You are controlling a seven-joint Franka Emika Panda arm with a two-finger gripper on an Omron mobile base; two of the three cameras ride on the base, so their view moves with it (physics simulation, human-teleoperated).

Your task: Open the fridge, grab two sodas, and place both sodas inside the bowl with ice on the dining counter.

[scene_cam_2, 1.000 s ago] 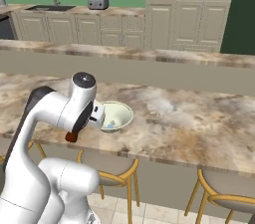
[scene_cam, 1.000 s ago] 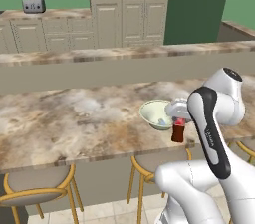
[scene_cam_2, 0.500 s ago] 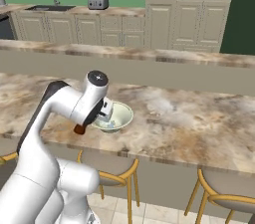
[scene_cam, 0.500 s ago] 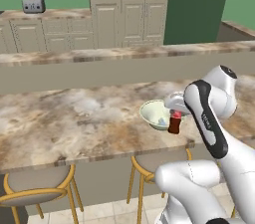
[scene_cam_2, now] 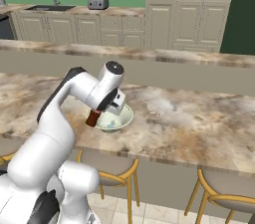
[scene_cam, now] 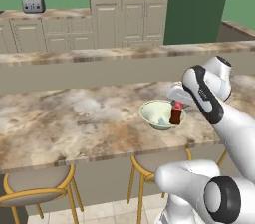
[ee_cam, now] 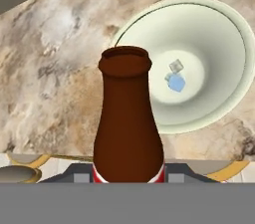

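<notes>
1 cola bottle [ee_cam: 128, 123] | your gripper [scene_cam: 175, 113] clenched on it, at near rim of bowl [scene_cam: 152, 110] | ice pcs [ee_cam: 175, 76] inside | dining counter [scene_cam: 74, 118], near edge

Gripper [scene_cam: 175, 104]: I see the cola bottle [scene_cam: 176, 113] clamped in it, over the dining counter [scene_cam: 74, 123].
Bowl [scene_cam: 158, 114]: on counter, just beyond bottle.
Ice [ee_cam: 175, 77]: inside bowl.
Stools [scene_cam: 37, 190]: below gripper, before counter.
</notes>
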